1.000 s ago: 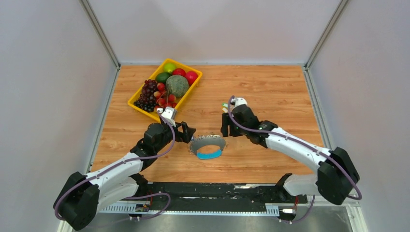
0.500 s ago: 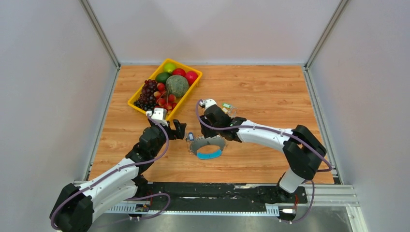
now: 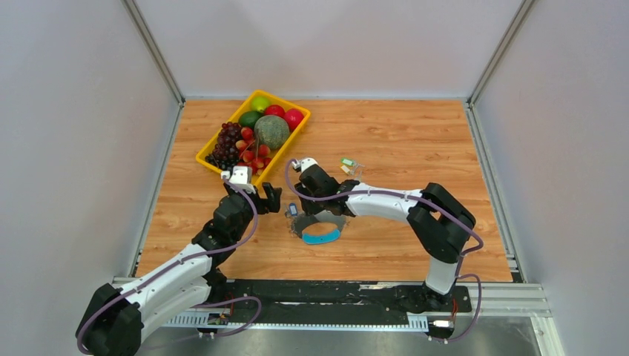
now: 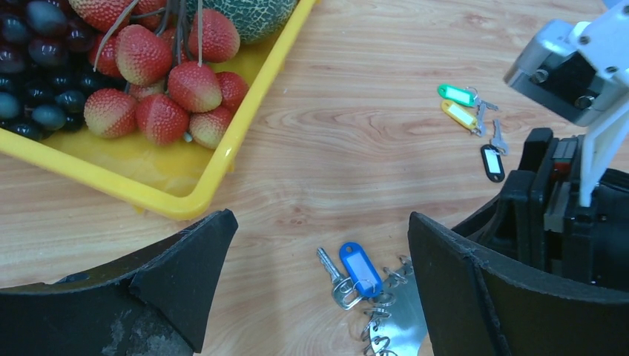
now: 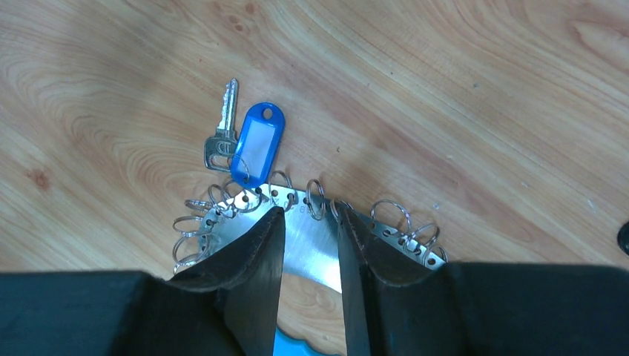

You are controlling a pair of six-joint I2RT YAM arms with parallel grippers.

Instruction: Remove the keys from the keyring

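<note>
Pale grey walls (image 3: 326,44) enclose a wood-grain table (image 3: 415,141).

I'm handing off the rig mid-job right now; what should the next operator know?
Left gripper: open, empty, hovering beside the keyring.
Right gripper: jaws narrow, astride the keyring's silver rim; grip unclear.
Done: green-tagged key, yellow-tagged key and black-tagged key lie loose on the table.
Left: blue-tagged key looks still ringed to the keyring's edge; take it off.
</note>
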